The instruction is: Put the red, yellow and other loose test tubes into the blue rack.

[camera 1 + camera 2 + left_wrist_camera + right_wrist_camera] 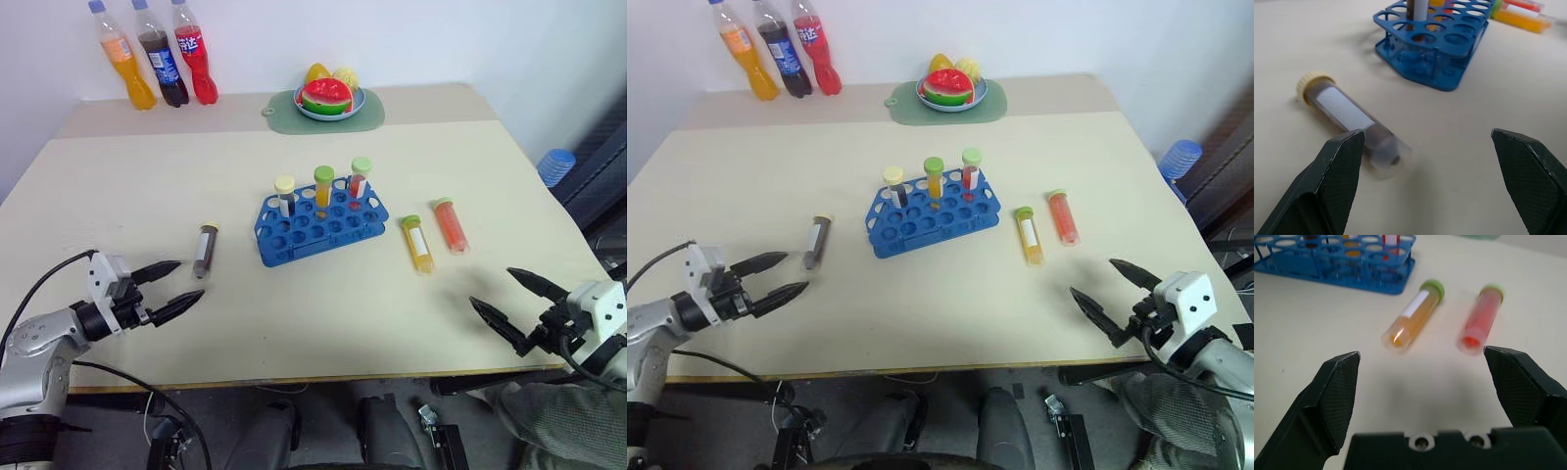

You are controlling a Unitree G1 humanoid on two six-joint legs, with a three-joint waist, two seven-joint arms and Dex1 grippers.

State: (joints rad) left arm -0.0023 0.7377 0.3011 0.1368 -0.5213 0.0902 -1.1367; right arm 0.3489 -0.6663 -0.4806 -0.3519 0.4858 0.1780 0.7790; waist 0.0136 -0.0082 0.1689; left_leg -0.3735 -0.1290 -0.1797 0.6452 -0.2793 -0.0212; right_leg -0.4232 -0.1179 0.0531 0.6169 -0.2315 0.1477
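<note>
Head view, table: a pale table [294, 294] carries the blue rack [321, 223] at its middle, with three capped tubes standing in the rack's far row
Head view, brown tube: the dark brown tube [204, 252] with a cream cap lies flat to the left of the rack, apart from it
Head view, yellow and red tubes: the yellow-orange tube [417, 244] and the red-orange tube [452, 224] lie side by side to the right of the rack, green caps toward the far edge
Head view, left gripper: the left gripper [172, 289] hovers near the brown tube's bottom end, fingers spread apart and holding nothing
Head view, right gripper: the right gripper [517, 302] hangs over the near right edge, short of the two tubes, fingers wide apart and empty
Head view, far edge: three soda bottles [157, 64] stand at the far left corner; a plate of fruit [330, 99] sits on a green mat
Left wrist view: the brown tube [1347, 122] lies just beyond one black finger [1327, 186], bottom end nearest; the rack [1435, 49] is behind it
Right wrist view: the yellow-orange tube [1413, 316] and red-orange tube [1481, 318] lie ahead between the spread fingers [1327, 401], untouched
</note>
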